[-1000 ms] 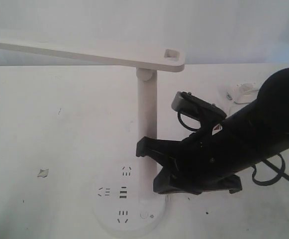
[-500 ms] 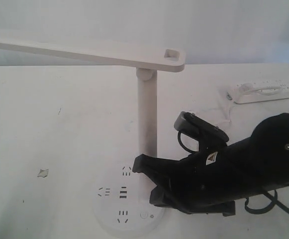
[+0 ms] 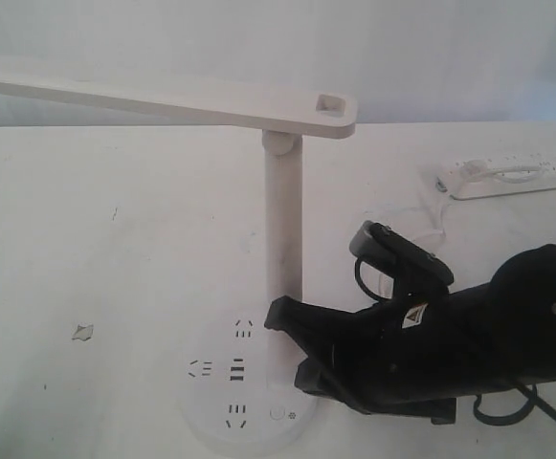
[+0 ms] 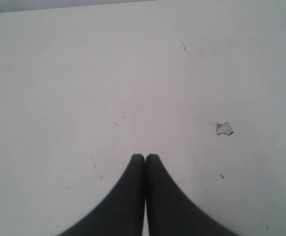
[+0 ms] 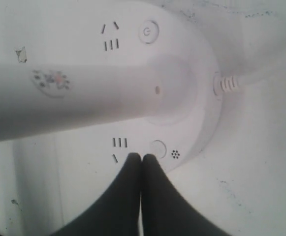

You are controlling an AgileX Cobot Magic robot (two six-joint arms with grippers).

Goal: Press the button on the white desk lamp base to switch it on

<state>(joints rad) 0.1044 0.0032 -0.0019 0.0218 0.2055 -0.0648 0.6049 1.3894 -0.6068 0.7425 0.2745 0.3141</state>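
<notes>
- Looking at the exterior view, we see the white desk lamp (image 3: pixel 282 220) standing on the tabletop (image 3: pixel 115 249), its post rising from the 3 o'clock side of the base (image 3: pixel 258 387).
- The button (image 3: pixel 278 414) sits at about 5 o'clock on that base, with a sun-shaped mark (image 3: pixel 292 416) just beside it.
- Our right end effector (image 5: pixel 142 157) is clenched on nothing, its tips pressed together just beside the button; we cannot tell whether they touch the base.
- Our left end effector (image 4: pixel 145 156) is likewise clenched and empty, over the tabletop near a chipped spot (image 4: pixel 224 129).
- A power strip (image 3: pixel 512 175) lies at 2 o'clock from the post, well apart.
</notes>
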